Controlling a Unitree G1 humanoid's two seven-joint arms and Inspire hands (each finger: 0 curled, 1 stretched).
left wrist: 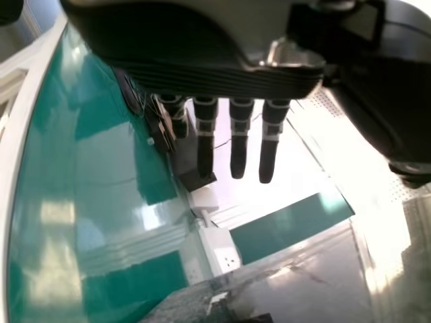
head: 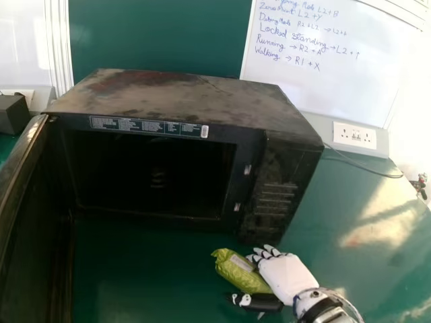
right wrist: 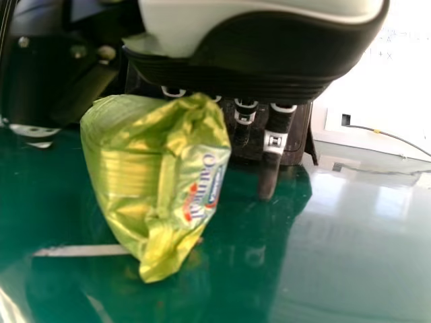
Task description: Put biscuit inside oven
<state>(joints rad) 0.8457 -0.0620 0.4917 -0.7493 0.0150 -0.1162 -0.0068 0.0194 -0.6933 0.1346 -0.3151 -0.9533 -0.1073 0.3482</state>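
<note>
My right hand is at the table's near side, in front of the oven's right part. The green biscuit packet lies between its thumb and fingers. In the right wrist view the packet is below the palm of my right hand; the fingers are extended, not curled round it, and a gap shows beside the thumb. The black oven faces me with its door swung open at the left and a dark cavity. In the left wrist view my left hand has straight fingers, holding nothing.
The green table extends right of the oven. A wall socket and a cable are behind its right side, with a whiteboard above. A dark box stands at the far left, behind the open door.
</note>
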